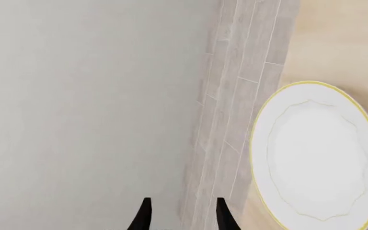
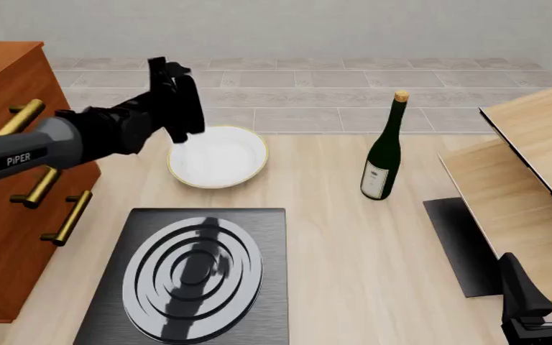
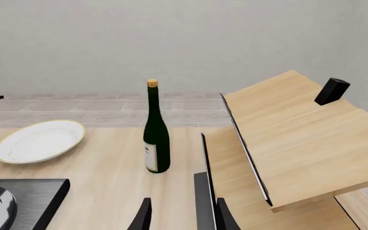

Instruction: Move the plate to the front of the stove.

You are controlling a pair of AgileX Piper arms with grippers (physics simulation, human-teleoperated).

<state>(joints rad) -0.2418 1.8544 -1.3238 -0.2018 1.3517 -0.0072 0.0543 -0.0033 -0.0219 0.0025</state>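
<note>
plate just beside and below left hand, on its right | left hand fingers spread, empty | right hand far off, spread | left arm nearer

The plate sat on the table directly behind the stove, near it but apart, with the stove at the table's near edge, left of centre. A drawer cabinet stood at the far left, beside both stove and plate. The left gripper hung above the plate's left rim, its arm reaching in over the cabinet. A bottle stood upright to the right of the plate, well apart from it. Farther right, stepped wooden shelves rose along the table's right side, a flat mat lying at their foot. The right gripper waited low at the near right corner, beside the mat.
</note>
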